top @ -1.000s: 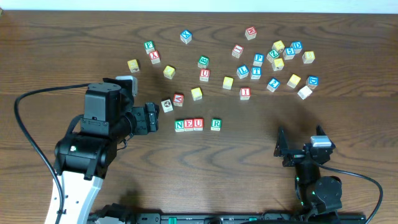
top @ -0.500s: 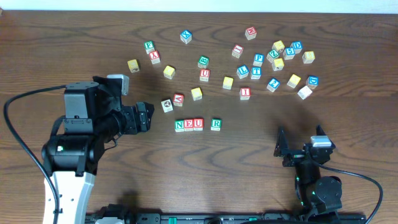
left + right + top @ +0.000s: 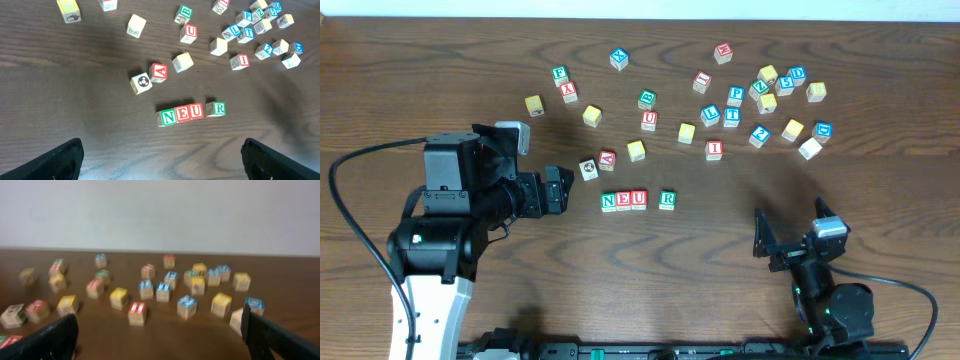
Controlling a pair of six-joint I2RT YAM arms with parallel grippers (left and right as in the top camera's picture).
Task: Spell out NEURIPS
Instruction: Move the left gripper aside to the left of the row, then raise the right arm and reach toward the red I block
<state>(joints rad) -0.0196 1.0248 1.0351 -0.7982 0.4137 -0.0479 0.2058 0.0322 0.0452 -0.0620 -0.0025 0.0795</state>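
Four blocks are laid in line as the word's start: NEU row [image 3: 623, 201] touching, R [image 3: 667, 199] set slightly apart. Left gripper [image 3: 560, 190] is parted wide, nothing held, row just ahead of its fingers. Right gripper [image 3: 792, 232] is spread wide, empty; I [image 3: 714, 150] lies well ahead, likely wanted next.

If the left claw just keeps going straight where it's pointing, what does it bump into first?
Probably the green N block, at the near end of the NEU row. The left gripper is open and points that way, with nothing between. Its height is unclear, so it could touch the table first.
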